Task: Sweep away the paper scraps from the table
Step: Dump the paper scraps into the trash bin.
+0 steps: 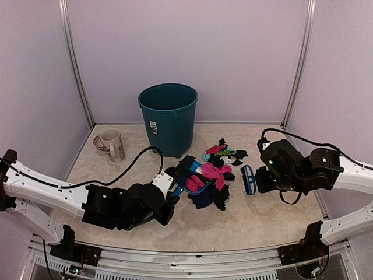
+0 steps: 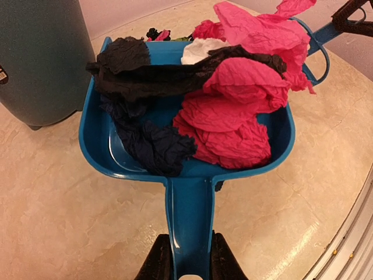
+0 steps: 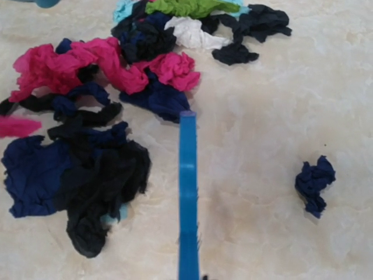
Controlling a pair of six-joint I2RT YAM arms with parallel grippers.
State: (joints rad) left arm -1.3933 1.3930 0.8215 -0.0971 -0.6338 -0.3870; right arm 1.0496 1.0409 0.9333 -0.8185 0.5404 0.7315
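Left tool (image 2: 189, 263) is clamped on the flat handle of the blue dustpan (image 2: 96, 140), with one black finger pressed to each side. The pan is heaped with paper scraps (image 1: 210, 175): crumpled magenta at its 3 o'clock side, black and dark blue at 9 o'clock, and a bit of white at the far rim. The pan is held up above the tabletop (image 1: 262, 216).

Right tool (image 1: 260, 178) is closed on the hand brush (image 1: 249, 179), whose blue back runs straight away from the wrist camera; the fingers themselves are out of that view.

From above, most of the scraps lie in a loose pile at the middle of the tabletop – pink, black, dark blue, a little teal and green. The dustpan is held above the pile at its 9 o'clock side and the brush stands just beside it at 3 o'clock. One dark blue scrap (image 3: 315, 184) lies alone, well apart from the heap, on the brush's 3 o'clock side in the right wrist view.

A teal bin (image 1: 169, 116) stands upright at 12 o'clock of the pile – a mug (image 1: 113, 144) sits at 10 o'clock, near the left wall.
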